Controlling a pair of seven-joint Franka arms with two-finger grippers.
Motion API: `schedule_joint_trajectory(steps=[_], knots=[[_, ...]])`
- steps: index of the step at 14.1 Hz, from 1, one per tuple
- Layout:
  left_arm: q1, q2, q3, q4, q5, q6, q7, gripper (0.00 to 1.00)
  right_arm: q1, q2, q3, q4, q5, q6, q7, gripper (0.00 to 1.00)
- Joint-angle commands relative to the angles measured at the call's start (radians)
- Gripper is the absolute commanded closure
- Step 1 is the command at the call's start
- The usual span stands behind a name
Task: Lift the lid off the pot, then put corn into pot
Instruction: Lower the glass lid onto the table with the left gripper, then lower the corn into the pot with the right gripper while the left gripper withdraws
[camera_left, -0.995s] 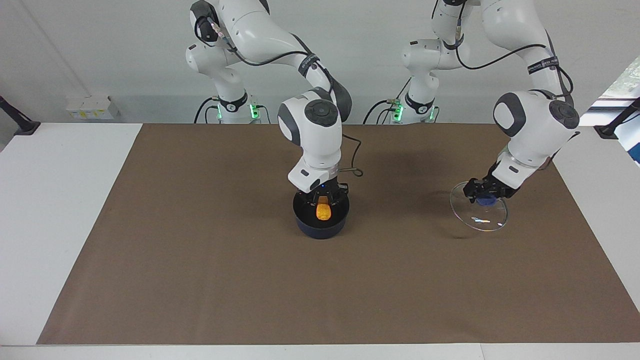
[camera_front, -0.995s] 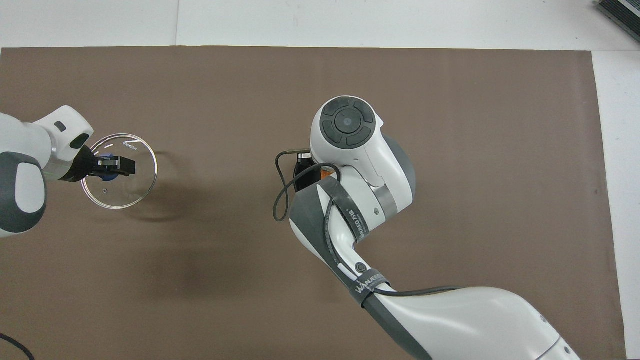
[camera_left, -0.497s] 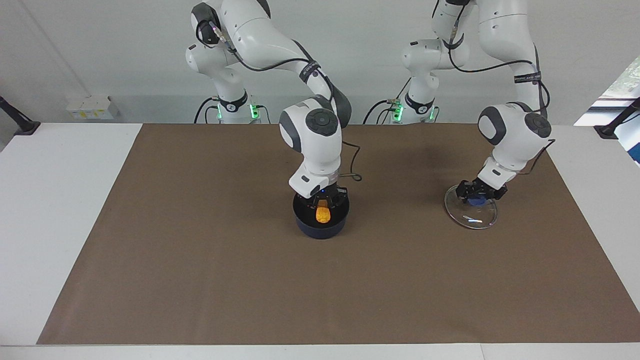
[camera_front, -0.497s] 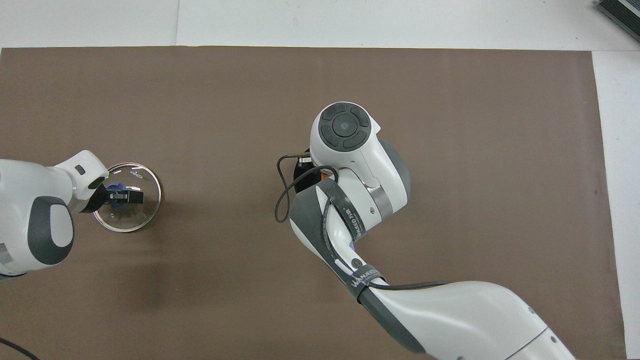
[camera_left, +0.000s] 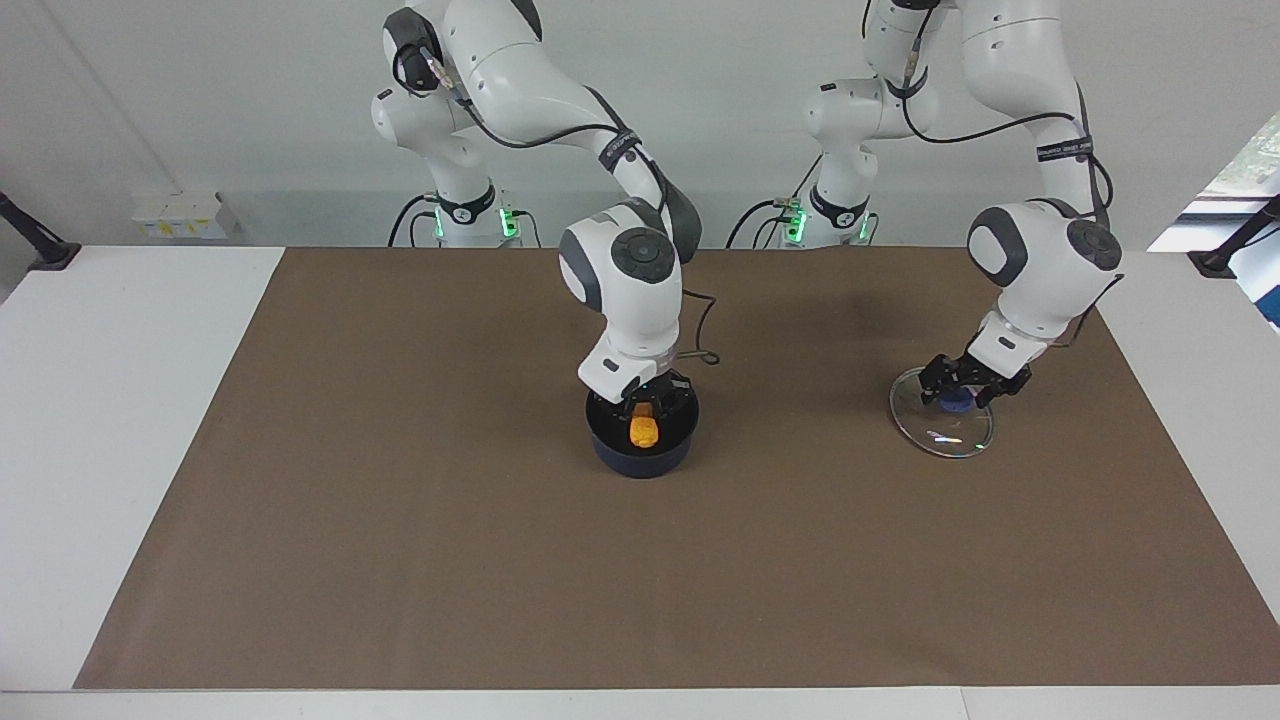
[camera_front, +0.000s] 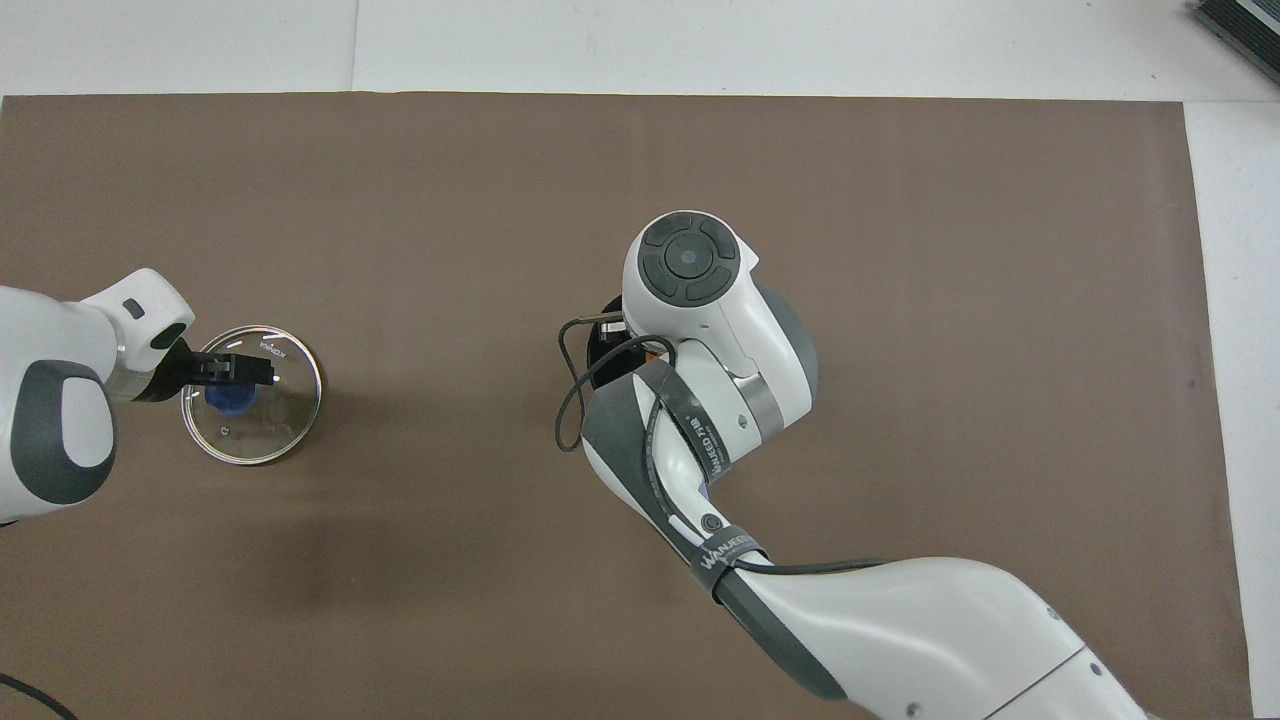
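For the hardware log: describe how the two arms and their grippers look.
Both arms have glossy white shells with dark grey joint caps, black cables along the links and black lettered straps. The left gripper and right gripper are black. Green lights glow at both bases.

lid (camera_left: 942, 428): clear glass, glossy, thin metal rim, blue knob
pot (camera_left: 643, 452): dark navy, smooth, slight sheen
corn (camera_left: 643, 431): orange-yellow, bumpy surface
mat (camera_left: 400, 560): brown, matt, paper-like, flat
table (camera_left: 110, 400): white, smooth, matt
arm shells (camera_front: 700, 290): white and grey plastic, glossy
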Motion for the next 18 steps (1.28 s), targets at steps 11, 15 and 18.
schedule_joint_trajectory(steps=[11,15,18], knots=[[-0.103,0.003,-0.011,0.386,0.084,-0.418,-0.199,0.00,-0.014,-0.033,-0.009,-0.036,0.060,0.028,-0.052,0.00],[-0.098,-0.015,-0.009,0.511,0.087,-0.597,-0.185,0.00,-0.015,-0.105,-0.087,-0.033,0.055,0.028,-0.064,0.00],[-0.090,-0.080,-0.009,0.502,0.086,-0.672,-0.159,0.00,-0.017,-0.183,-0.165,-0.035,0.032,-0.037,-0.107,0.00]])
